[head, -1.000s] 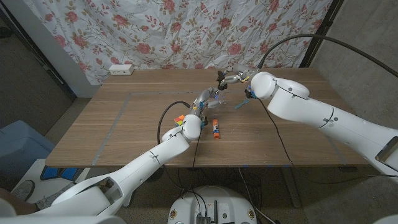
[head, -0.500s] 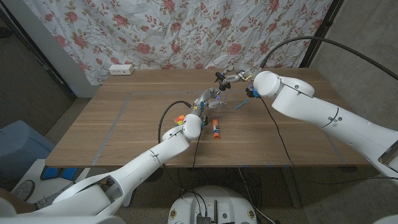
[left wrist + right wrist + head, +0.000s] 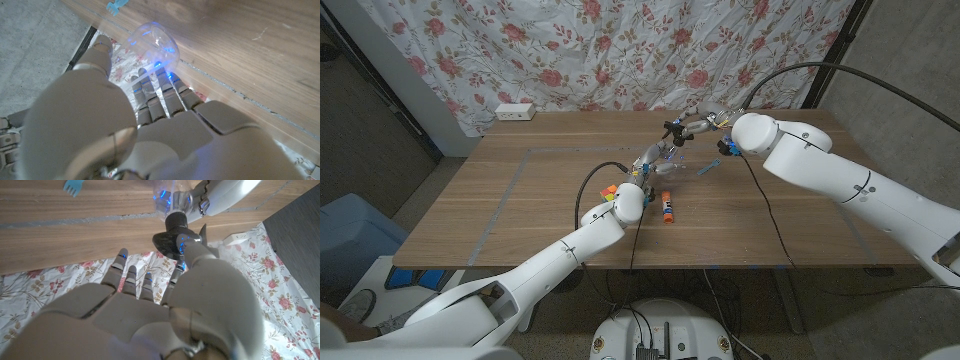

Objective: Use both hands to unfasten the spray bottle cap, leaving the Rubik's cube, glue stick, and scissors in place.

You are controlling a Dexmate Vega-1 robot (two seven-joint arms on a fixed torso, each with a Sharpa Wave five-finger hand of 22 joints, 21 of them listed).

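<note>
A clear spray bottle [image 3: 658,155] is held tilted above the table's middle, gripped low down by my left hand [image 3: 642,168]. Its black spray cap [image 3: 673,127] points toward the far side, and my right hand [image 3: 698,125] pinches it. In the right wrist view the cap [image 3: 174,227] still sits against the bottle neck [image 3: 170,200], with the thumb of my right hand [image 3: 165,305] on it. In the left wrist view my left hand [image 3: 150,115] curls its fingers around the bottle body [image 3: 157,42]. The Rubik's cube [image 3: 609,192], glue stick [image 3: 666,207] and blue fork [image 3: 707,168] lie on the table.
The wooden table [image 3: 520,200] carries tape lines on its left half. A white power strip [image 3: 515,111] lies at the far left edge, in front of a floral curtain [image 3: 620,50]. A black cable [image 3: 595,180] loops over my left forearm.
My right forearm has swung slightly to the right and back, while the hand stays on the cap. The left hand and bottle have hardly moved.
</note>
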